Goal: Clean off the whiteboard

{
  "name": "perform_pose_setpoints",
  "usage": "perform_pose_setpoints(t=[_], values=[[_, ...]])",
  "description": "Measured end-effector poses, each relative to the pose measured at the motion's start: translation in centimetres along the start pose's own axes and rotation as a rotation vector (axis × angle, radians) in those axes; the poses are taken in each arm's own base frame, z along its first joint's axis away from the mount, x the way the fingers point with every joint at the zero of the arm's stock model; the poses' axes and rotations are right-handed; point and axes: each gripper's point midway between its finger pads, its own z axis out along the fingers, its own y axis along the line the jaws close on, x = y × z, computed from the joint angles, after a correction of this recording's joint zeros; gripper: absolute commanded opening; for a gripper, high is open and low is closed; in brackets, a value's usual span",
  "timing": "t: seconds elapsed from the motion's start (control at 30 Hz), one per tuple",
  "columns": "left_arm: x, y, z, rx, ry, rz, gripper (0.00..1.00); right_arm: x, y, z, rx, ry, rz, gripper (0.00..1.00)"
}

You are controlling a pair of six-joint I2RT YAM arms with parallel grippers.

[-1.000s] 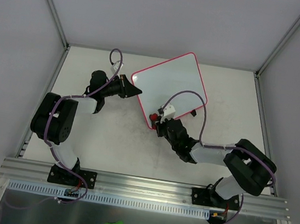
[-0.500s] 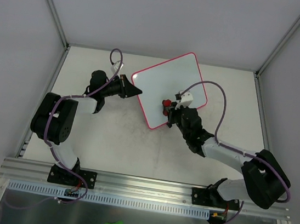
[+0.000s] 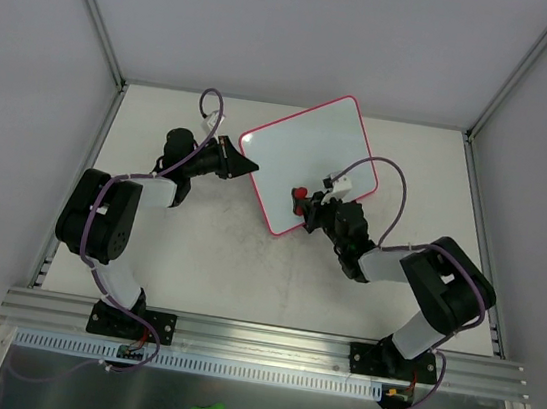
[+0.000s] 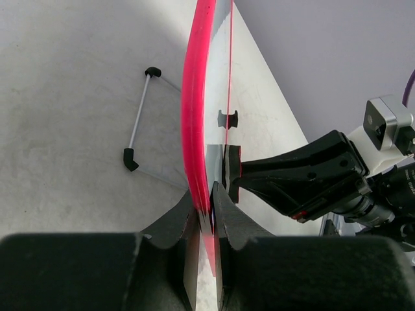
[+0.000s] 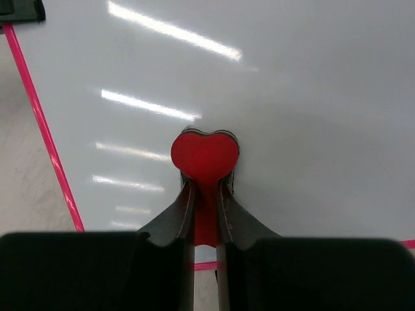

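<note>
The whiteboard (image 3: pixel 305 158) is clamped at its edge by the left gripper (image 4: pixel 209 206). A red eraser (image 5: pixel 205 154), pinched by the right gripper (image 5: pixel 205 194), is held against it.

Pale grey walls (image 3: pixel 297 26) and aluminium corner posts (image 3: pixel 94 10) enclose a speckled off-white tabletop (image 3: pixel 215 267) under soft, even light

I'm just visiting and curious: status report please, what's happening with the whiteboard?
Left fingers shut on pink frame of whiteboard. Right fingers shut on red eraser, eraser against board face. No marks visible; nothing in the way.
</note>
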Motion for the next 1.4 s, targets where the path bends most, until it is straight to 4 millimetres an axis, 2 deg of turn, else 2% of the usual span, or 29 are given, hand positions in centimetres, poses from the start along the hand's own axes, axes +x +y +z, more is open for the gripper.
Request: perform_pose_setpoints(t=[0.33,0.5,0.73,0.83,1.07,1.4], values=[[0.0,0.1,0.0,-0.005,0.000,-0.003,0.00,0.0,-0.5,-0.1,0.020,-0.091,0.003,0.00],[0.1,-0.1,0.0,0.003,0.006,-0.003,0.00,1.6,-2.5,-1.7,0.104,-0.084,0.000,0.00],[0.2,-0.1,0.0,0.007,0.010,-0.004,0.00,1.5,-4.4,-2.1,0.185,-0.108,0.012,0.00],[0.2,-0.2,0.0,0.006,0.009,-0.003,0.00,1.7,-5.6,-2.0,0.223,-0.101,0.039,0.00],[0.1,0.1,0.0,-0.007,0.002,-0.007,0.00,0.0,-7.0,-0.6,0.318,-0.084,0.063,0.00],[0.0,0.2,0.0,-0.013,0.001,-0.010,0.00,-0.1,-6.8,-0.4,0.313,-0.057,0.068,0.00]])
